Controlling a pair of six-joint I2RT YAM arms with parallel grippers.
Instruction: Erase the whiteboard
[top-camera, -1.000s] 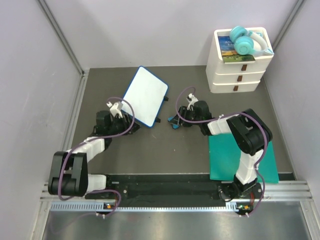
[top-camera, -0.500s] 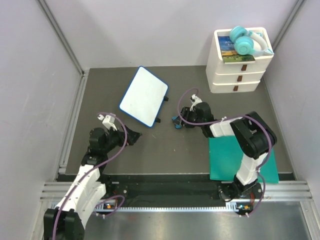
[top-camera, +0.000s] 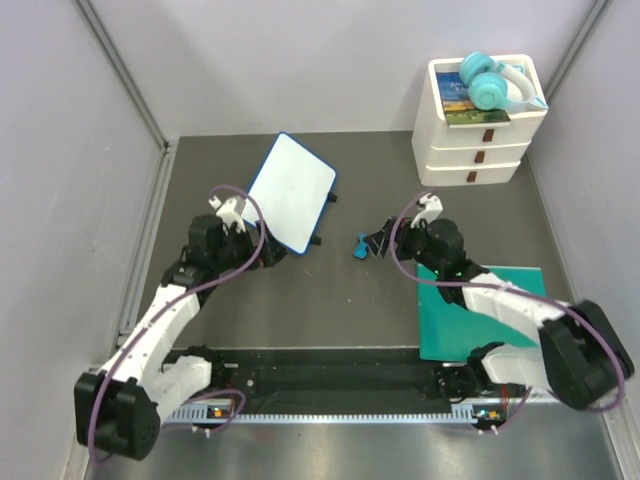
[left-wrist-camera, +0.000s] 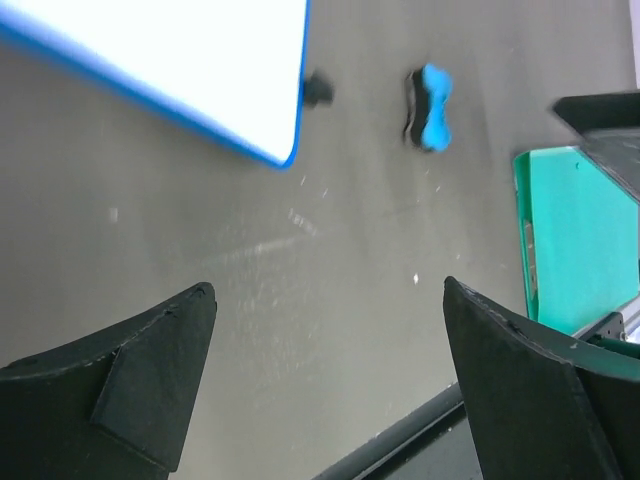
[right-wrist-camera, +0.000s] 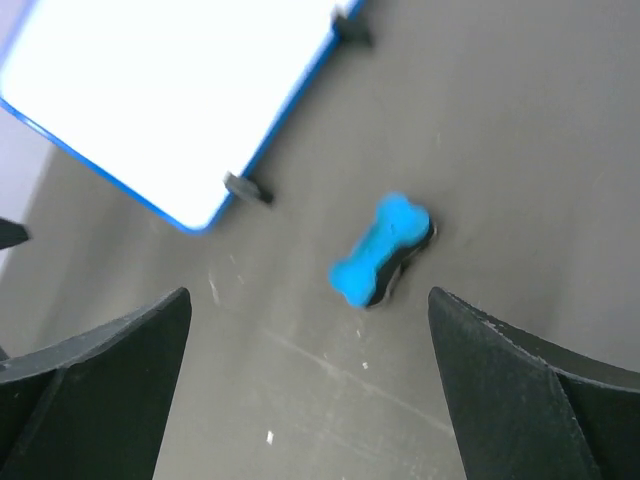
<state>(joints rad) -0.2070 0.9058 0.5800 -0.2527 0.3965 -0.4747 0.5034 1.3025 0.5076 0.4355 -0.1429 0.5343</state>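
The whiteboard, white with a blue rim and black feet, lies at the table's back centre; its surface looks blank. It also shows in the left wrist view and the right wrist view. A blue bone-shaped eraser lies on the table right of the board, and is also in the left wrist view and the right wrist view. My left gripper is open and empty by the board's near corner. My right gripper is open and empty, just right of the eraser.
A teal mat lies at the front right, under my right arm. A white drawer unit with teal headphones on top stands at the back right. Grey walls close in both sides.
My right arm has shifted right and risen; the eraser lies free a little right of where it was. My left arm has risen a little by the board's near corner.
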